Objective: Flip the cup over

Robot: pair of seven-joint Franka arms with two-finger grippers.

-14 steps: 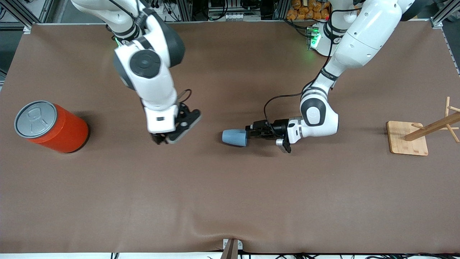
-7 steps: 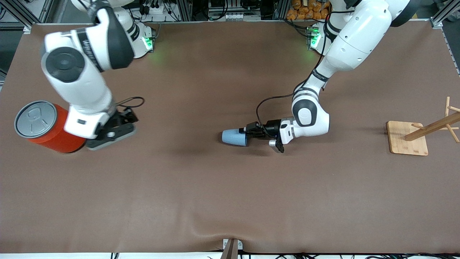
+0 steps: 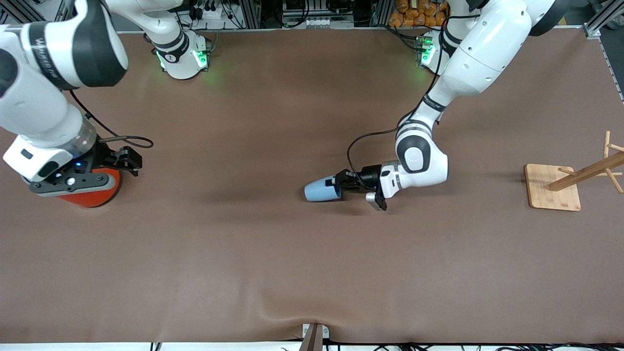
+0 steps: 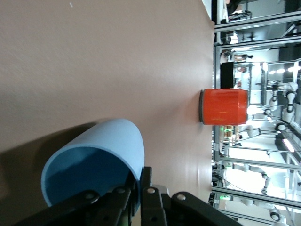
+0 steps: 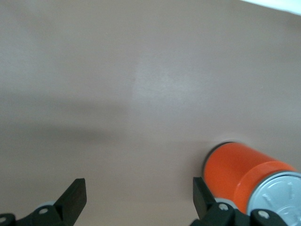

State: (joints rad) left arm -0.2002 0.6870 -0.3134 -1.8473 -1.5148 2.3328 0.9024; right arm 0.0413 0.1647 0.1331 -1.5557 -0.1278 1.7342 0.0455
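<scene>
The small light-blue cup (image 3: 321,190) lies on its side on the brown table, near the middle, with its mouth toward the left arm's end. My left gripper (image 3: 337,185) is shut on the cup's rim, one finger inside the mouth and one outside. The left wrist view shows the cup (image 4: 101,155) with its darker blue inside and the pinch (image 4: 141,190) on the rim. My right gripper (image 3: 127,161) is open and empty above the orange can (image 3: 92,196) at the right arm's end of the table. It also shows open in the right wrist view (image 5: 138,195).
The orange can with a grey lid shows in the right wrist view (image 5: 237,174) and far off in the left wrist view (image 4: 223,107). A wooden rack on a square base (image 3: 553,187) stands at the left arm's end of the table.
My right arm has swung from the middle of the table to over the orange can. My left gripper has closed on the cup's rim, and the cup has tilted and shifted slightly.
</scene>
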